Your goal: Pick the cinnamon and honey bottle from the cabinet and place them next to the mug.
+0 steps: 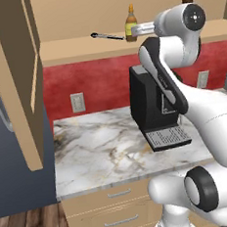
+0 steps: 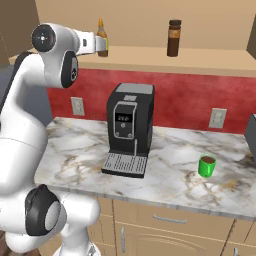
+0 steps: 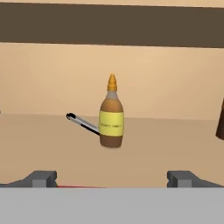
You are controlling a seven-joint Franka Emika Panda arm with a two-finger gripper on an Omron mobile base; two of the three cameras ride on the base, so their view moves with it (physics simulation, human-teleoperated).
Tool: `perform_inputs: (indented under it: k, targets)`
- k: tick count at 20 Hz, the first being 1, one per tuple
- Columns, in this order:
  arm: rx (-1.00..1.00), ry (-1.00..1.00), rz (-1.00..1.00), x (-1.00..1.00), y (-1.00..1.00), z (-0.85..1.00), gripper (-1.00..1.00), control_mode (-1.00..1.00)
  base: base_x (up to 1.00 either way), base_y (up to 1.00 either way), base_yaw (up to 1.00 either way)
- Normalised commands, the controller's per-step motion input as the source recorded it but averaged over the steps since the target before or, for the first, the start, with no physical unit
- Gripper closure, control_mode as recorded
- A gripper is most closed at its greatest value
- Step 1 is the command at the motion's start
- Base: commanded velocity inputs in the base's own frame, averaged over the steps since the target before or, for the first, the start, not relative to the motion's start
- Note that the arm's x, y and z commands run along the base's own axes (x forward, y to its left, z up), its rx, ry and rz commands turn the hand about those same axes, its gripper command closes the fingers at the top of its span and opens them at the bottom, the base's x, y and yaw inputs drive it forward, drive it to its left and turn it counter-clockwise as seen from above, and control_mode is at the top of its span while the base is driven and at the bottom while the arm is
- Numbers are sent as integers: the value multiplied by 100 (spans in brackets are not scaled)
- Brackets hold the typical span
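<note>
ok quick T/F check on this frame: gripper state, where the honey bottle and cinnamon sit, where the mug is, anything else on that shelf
1. The gripper is shut on the honey bottle. False: its jaws stand wide open, with the honey bottle upright on the cabinet shelf ahead of them, untouched.
2. The cinnamon stands upright on the same shelf, apart from the honey bottle. True.
3. The mug sits on the shelf beside the cinnamon. False: it stands on the marble counter, below the shelf and to the right of the coffee machine.
4. A slim utensil with a dark handle lies on the shelf by the honey bottle. True.
5. The honey bottle has tipped over. False: it stands upright.
</note>
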Motion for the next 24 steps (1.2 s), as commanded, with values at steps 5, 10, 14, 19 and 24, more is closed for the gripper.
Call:
perform_inputs:
  k: [5,10,14,19,24]
  targets:
    - [0,0,0,26,0,5,-100,-100,0,0,0]
    - [0,0,0,4,2,0,-100,-100,0,0,0]
    - [0,0,0,30,2,2,-100,-100,0,0,0]
    - [0,0,0,27,1,29,-100,-100,0,0,0]
    - [0,0,0,23,0,16,-100,-100,0,0,0]
